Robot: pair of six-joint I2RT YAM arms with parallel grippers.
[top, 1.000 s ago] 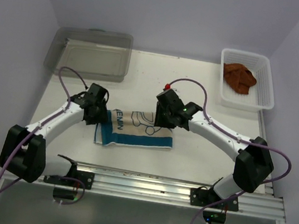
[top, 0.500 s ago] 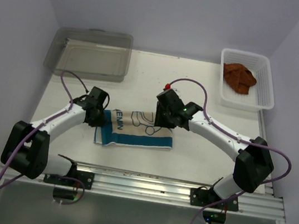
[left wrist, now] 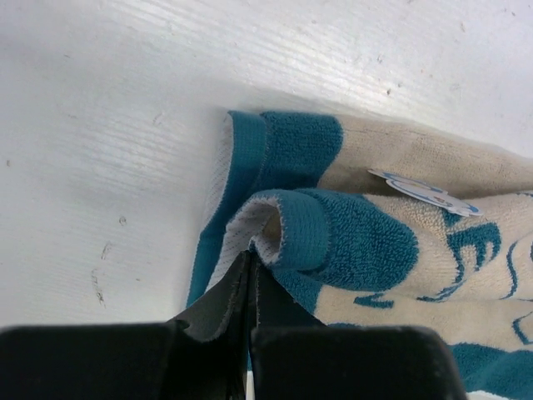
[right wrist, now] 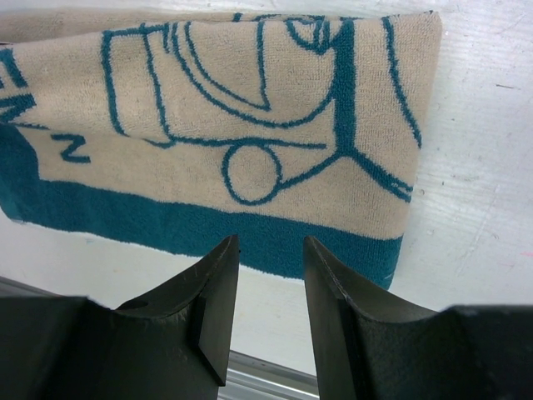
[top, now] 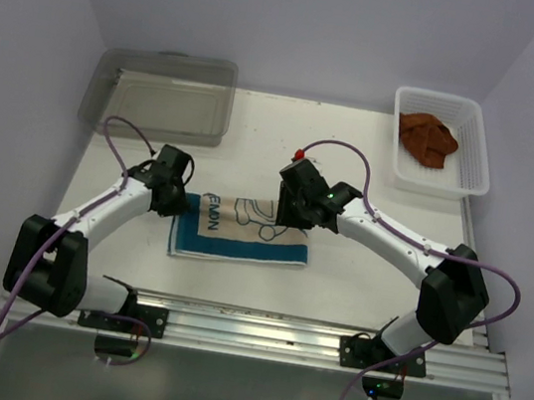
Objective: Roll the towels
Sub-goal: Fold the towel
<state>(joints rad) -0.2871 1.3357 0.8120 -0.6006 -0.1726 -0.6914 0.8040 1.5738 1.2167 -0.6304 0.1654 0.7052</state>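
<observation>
Item 1. Cream terry-cloth towel with teal-blue borders and a blue line drawing and lettering (top: 242,232): lies folded into a flat band on the white table top (top: 366,275), between the two arms, long side running left to right. Its left end is disturbed: the wrist view there shows the blue hem curled up and over into a small loop, with a second blue-edged layer flat beneath it. A small white-and-blue label (left wrist: 425,192) sits on the upper fold. The right end lies flat and square, printed side up.

Item 2. Plain rust-brown cloth towel (top: 427,138): crumpled, unrolled, inside the white mesh plastic basket (top: 441,97) at the far right corner of the table, well apart from both arms.

Item 3. Left gripper (left wrist: 251,258): low at the left end of the cream towel, black fingers clenched together with only a hairline slit between them, their tips nipping the base of the curled blue hem.

Item 4. Right gripper (right wrist: 266,246): released, its two black fingers spread with a clear gap, holding nothing. It hangs over the printed cream part at the right end of the cream towel; whether the tips touch the cloth cannot be told.

Item 5. Clear rectangular plastic bin (top: 160,109): at the far left corner of the table, apart from the towels.
</observation>
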